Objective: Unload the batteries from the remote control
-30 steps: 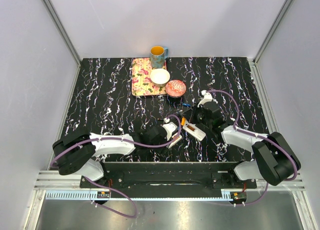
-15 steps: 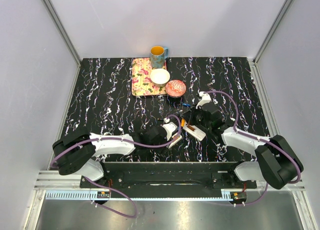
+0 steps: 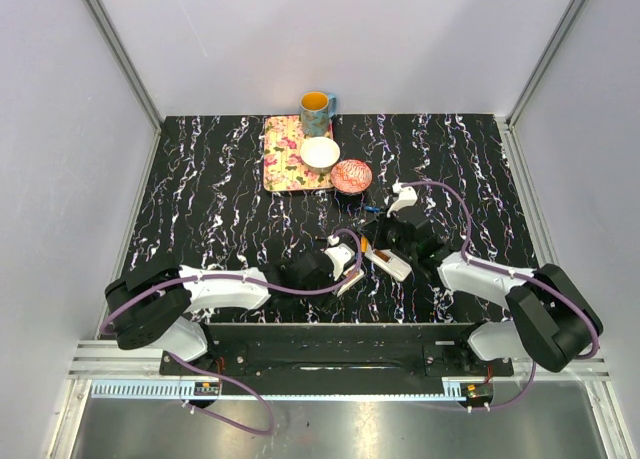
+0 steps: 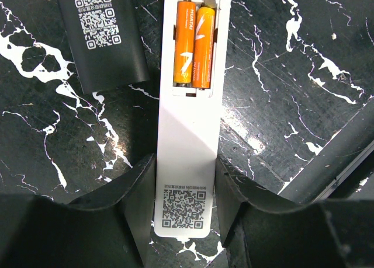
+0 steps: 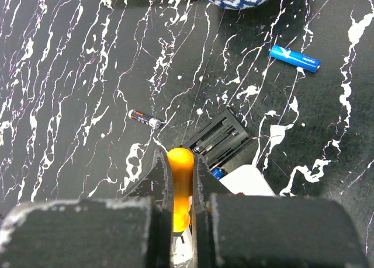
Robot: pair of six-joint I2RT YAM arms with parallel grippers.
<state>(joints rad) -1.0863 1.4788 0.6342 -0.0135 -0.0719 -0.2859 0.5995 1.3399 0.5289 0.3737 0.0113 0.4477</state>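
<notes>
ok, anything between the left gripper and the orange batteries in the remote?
Left wrist view: only the bare back of the white remote lies between the left gripper and the two orange batteries; nothing else.

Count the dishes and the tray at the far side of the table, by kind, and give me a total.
Mug: 1
Bowls: 2, the white bowl and the pink bowl
Tray: 1
Total: 4
</notes>
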